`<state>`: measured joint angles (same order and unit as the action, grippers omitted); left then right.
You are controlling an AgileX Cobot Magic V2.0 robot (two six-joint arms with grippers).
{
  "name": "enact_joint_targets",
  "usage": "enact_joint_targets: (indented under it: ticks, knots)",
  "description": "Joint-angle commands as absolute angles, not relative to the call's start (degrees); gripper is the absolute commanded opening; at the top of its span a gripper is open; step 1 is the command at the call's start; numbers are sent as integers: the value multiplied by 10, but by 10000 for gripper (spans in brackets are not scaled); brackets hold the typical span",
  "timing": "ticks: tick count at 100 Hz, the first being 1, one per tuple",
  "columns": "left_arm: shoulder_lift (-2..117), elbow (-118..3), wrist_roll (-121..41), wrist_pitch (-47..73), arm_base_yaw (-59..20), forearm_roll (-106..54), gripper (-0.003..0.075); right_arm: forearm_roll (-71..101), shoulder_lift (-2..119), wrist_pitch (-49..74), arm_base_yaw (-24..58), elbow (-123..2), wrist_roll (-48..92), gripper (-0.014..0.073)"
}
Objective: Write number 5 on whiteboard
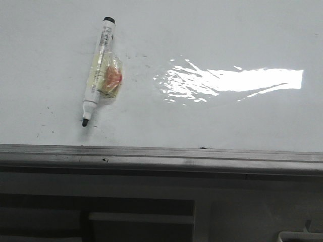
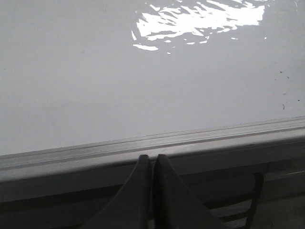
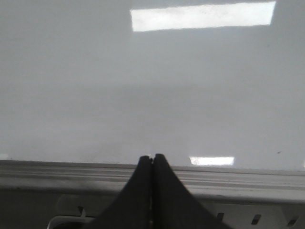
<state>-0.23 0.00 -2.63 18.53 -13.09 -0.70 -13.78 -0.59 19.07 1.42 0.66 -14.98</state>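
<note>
We list: one marker (image 1: 98, 70), tip uncapped, clear tape at its barrel, lying on the whiteboard (image 1: 217, 45) near the grey frame (image 1: 161, 157). Board glossy, glare-streaked, faintly specked — we see no 5 drawn. Left gripper (image 2: 152, 164) and right gripper (image 3: 152, 162) pressed together, holding nothing, over the frame.

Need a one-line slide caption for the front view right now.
Uncapped marker lying on the blank whiteboard above its grey frame strip; no 5 written yet, neither gripper in view.
</note>
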Motion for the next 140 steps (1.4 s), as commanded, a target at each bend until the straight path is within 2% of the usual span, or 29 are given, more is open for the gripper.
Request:
enact_joint_targets:
  ticks: [1, 23, 48, 63, 74, 84, 100, 119, 128, 140]
  knots:
    - [-18, 14, -20, 136, -130, -6, -20, -147, -15, 180, 10, 20, -147, -63]
    - [-18, 14, -20, 102, -130, -57, -20, -144, -15, 101, 10, 20, -147, -63]
    - [-18, 14, -20, 5, -130, -303, -20, -88, -15, -33, 10, 20, -147, -63]
    - [-18, 14, -20, 6, -130, -446, -20, -73, -15, -42, 10, 20, -148, -63]
    - [-18, 10, -20, 6, -130, -520, -20, -13, -15, -96, 10, 19, -148, -63]
    - [-18, -12, -32, 11, -132, -503, -20, -8, -15, -93, 10, -5, -148, -63]
    - [5, -97, -70, 54, -132, -365, -20, -55, -1, 23, 10, -102, -148, -63]
    - [132, -225, -72, 164, -132, -183, -17, -122, 68, 107, 18, -204, -141, -62]
    - [202, -268, -87, 202, -132, -174, 47, -122, 105, 135, 33, -236, -138, -35]
    - [302, -303, -130, 228, -132, -202, 256, -122, 150, 200, 63, -274, -138, 105]
